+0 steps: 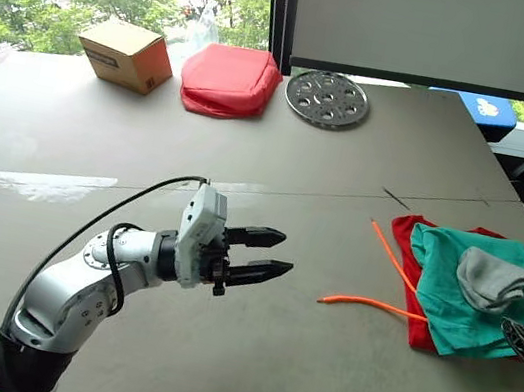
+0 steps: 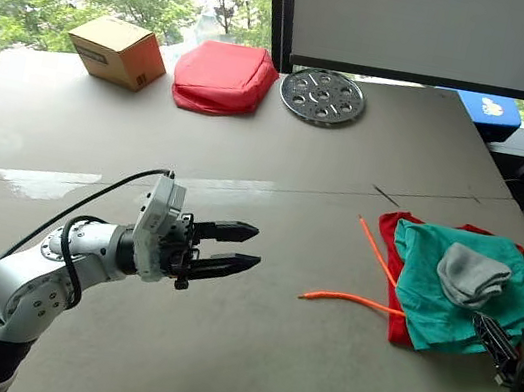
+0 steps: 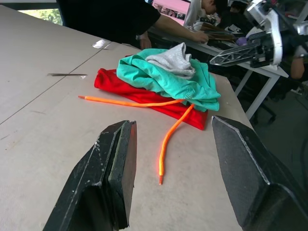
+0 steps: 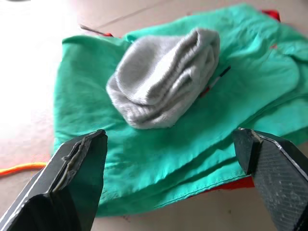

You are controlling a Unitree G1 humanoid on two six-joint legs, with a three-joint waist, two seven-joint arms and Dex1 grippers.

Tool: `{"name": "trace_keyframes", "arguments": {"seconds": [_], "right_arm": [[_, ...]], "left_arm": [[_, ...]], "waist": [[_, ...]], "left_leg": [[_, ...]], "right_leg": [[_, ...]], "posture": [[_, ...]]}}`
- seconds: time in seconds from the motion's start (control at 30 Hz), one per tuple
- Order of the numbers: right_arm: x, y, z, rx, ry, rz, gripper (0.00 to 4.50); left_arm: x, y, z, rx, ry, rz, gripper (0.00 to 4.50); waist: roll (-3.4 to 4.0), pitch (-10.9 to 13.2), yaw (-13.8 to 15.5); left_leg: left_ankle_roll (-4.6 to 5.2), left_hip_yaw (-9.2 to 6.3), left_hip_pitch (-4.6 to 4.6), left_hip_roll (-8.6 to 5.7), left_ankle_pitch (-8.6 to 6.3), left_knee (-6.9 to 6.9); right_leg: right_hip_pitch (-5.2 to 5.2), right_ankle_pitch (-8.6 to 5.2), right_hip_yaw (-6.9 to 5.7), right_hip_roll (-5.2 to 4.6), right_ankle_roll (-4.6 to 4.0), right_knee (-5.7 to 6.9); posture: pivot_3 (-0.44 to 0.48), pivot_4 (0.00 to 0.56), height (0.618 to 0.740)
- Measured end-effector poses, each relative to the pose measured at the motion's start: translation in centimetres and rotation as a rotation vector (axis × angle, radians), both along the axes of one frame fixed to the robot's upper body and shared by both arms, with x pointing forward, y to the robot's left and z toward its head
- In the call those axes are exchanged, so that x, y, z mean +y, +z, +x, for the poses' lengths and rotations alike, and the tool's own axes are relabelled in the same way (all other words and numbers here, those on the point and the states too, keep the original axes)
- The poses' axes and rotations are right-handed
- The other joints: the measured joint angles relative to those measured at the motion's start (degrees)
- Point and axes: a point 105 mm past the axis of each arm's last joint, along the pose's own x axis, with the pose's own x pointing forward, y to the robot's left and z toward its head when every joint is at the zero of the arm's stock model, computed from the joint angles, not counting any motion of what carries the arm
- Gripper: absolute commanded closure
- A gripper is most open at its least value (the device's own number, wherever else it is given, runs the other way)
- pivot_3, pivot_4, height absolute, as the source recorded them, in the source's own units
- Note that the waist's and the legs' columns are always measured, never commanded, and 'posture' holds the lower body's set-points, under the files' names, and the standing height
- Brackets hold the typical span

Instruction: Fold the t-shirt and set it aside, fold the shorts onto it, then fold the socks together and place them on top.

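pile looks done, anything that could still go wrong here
Possibly. The orange drawstring trails loose across the table, so an arm sweeping past might snag it and drag the shorts. The socks sit as a loose bundle right ahead of the open right gripper; a clumsy pull-back could knock them off.

Bundled socks (image 4: 161, 79) resting on shorts (image 4: 250, 91), t-shirt (image 4: 231, 185) edge beneath, fingers (image 4: 72, 185) spread wide

Left claw (image 1: 277, 256) held out over mid-table, fingers parted; right claw (image 4: 173, 185) low, fingers spread wide.
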Motion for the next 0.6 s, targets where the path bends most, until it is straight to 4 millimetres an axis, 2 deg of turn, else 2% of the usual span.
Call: {"name": "trace_keyframes", "arguments": {"seconds": [0.07, 0.13, 0.23, 0.3, 0.33, 0.4, 0.47, 0.53, 0.6], "right_arm": [[2.3, 2.3, 0.6, -0.124, 0.162, -0.098, 0.11], [6.0, 4.0, 2.1, -0.246, 0.366, -0.197, 0.11], [10.5, 4.0, 3.9, -0.332, 0.602, -0.319, 0.11], [12.6, 3.0, 5.3, -0.366, 0.747, -0.341, 0.11], [13.4, 1.9, 6.4, -0.366, 0.822, -0.341, 0.11], [13.5, -0.5, 7.5, -0.310, 0.892, -0.343, 0.11], [13.1, -2.2, 7.6, -0.257, 0.960, -0.329, 0.11], [12.2, -3.0, 7.3, -0.226, 0.992, -0.341, 0.11], [11.2, -3.3, 6.8, -0.210, 0.995, -0.357, 0.11]], "left_arm": [[0.4, 0.0, 1.0, -0.002, 0.113, -0.029, 1.81], [1.5, 0.0, 1.7, -0.003, 0.211, -0.045, 1.81], [3.9, -1.0, 1.3, 0.043, 0.300, -0.020, 1.81], [6.0, -2.3, -0.2, 0.098, 0.357, 0.013, 1.81], [7.1, -2.9, -1.7, 0.117, 0.362, 0.053, 1.81], [8.9, -3.6, -3.6, 0.148, 0.382, 0.116, 1.81], [11.6, -3.2, -5.5, 0.147, 0.448, 0.177, 1.81], [13.3, -2.7, -6.9, 0.138, 0.482, 0.220, 1.81], [13.9, -2.6, -7.9, 0.142, 0.490, 0.238, 1.81]], "waist": [[0.09, 0.15, -0.78], [-0.03, 0.39, -1.08], [-0.18, 0.46, -1.14], [-0.32, 0.44, -0.87], [-0.44, 0.43, -0.80], [-0.45, 0.50, 0.07], [-0.37, 0.58, 1.17], [-0.31, 0.63, 2.12], [-0.29, 0.62, 2.34]], "left_leg": [[-0.03, 0.03, 0.00, 0.09, -0.02, 0.18], [-0.04, 0.02, -0.03, 0.12, -0.02, 0.20], [-0.07, -0.06, 0.14, 0.20, -0.02, 0.19], [-0.18, -0.10, 0.15, 0.16, -0.15, 0.15], [-0.15, -0.15, 0.10, 0.12, -0.19, 0.12], [-0.14, -0.35, -0.04, -0.07, -0.19, 0.11], [-0.06, -0.41, -0.11, -0.11, -0.24, 0.13], [-0.01, -0.43, -0.10, -0.22, -0.28, 0.22], [-0.04, -0.34, -0.12, -0.22, -0.29, 0.32]], "right_leg": [[0.03, 0.00, 0.03, -0.03, 0.02, 0.00], [0.02, 0.00, 0.03, -0.08, 0.02, -0.01], [-0.24, 0.01, -0.23, -0.09, -0.01, 0.00], [-0.24, 0.04, -0.29, -0.04, -0.07, 0.02], [-0.26, 0.12, -0.32, -0.02, -0.25, 0.00], [-0.33, 0.13, -0.39, -0.10, -0.44, 0.01], [-0.29, 0.10, -0.47, -0.22, -0.49, -0.04], [-0.24, 0.04, -0.62, -0.58, -0.39, -0.03], [-0.20, -0.08, -0.71, -0.93, -0.20, -0.01]], "posture": [[0.000, 0.150, 0.740], [0.000, 0.150, 0.740], [0.000, 0.150, 0.740], [0.000, 0.150, 0.740], [0.000, 0.150, 0.740], [0.000, 0.150, 0.740], [0.000, 0.150, 0.740], [0.000, 0.150, 0.740], [0.000, 0.150, 0.740]]}}
